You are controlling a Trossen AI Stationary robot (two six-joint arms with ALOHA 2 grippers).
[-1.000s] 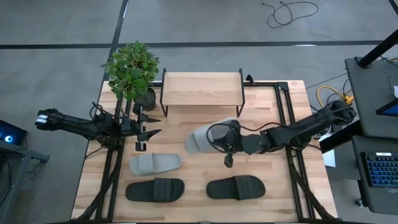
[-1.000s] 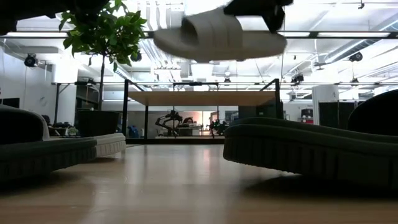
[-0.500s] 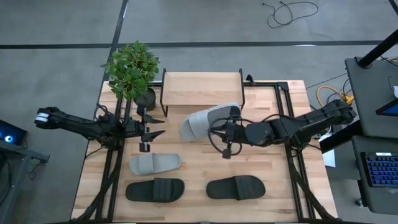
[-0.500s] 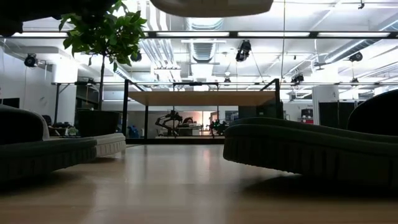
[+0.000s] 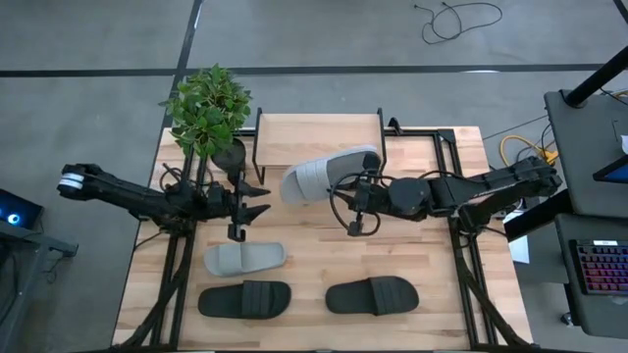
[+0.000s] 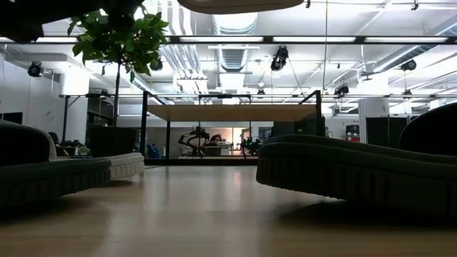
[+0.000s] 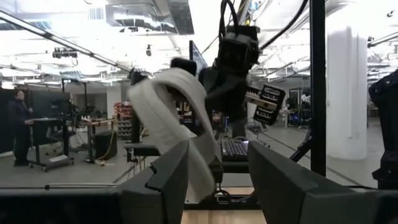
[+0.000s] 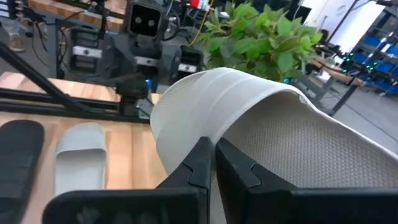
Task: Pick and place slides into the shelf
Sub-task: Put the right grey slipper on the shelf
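My right gripper (image 5: 355,188) is shut on a light grey slide (image 5: 329,174), held in the air just in front of the shelf (image 5: 319,140). The shelf is a low rack with a light wooden top and black legs at the table's far middle. The held slide's sole shows at the top of the low view (image 6: 239,4). A second grey slide (image 5: 245,258) and two black slides (image 5: 245,299) (image 5: 373,294) lie sole-down on the near half of the table. My left gripper (image 5: 250,199) is open and empty, left of the held slide, which its wrist view (image 7: 171,124) shows ahead. My right gripper pinches the grey slide's long side edge (image 8: 193,146) between its two fingers, beside the root of the wide strap (image 8: 211,102). The fingers come about level from the table's right. The slide is lifted clear of the table and tilted, its strap end toward the table's left.
A potted plant (image 5: 206,113) stands at the far left beside the shelf, just behind my left gripper. The tabletop (image 5: 422,245) is bare between the shelf and the row of slides. The shelf's black legs (image 6: 143,128) frame an open space under its top board.
My right gripper has carried the grey slide up and toward the table's far edge, close to the shelf. The slide has turned so that its heel end points more toward the shelf, and it has risen almost out of the low view. My left gripper has moved a little toward the table's right.
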